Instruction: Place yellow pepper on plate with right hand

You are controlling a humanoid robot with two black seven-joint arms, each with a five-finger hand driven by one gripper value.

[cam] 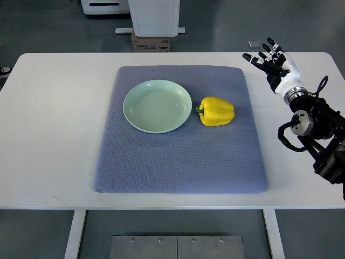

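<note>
Right hand (268,58): released, fingers spread — holds nothing, over the worktop (54,135) near its far right corner.
Yellow pepper (216,111): on the grey mat (180,162), just beside the right rim of the green plate (157,106) — not on it.

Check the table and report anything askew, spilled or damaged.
Nothing stands out. The yellow pepper lies intact on the blue mat beside the empty green plate; the right hand hovers open.

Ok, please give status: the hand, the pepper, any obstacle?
Right hand open, holding nothing. Yellow pepper on mat beside plate. Nothing between them.
</note>
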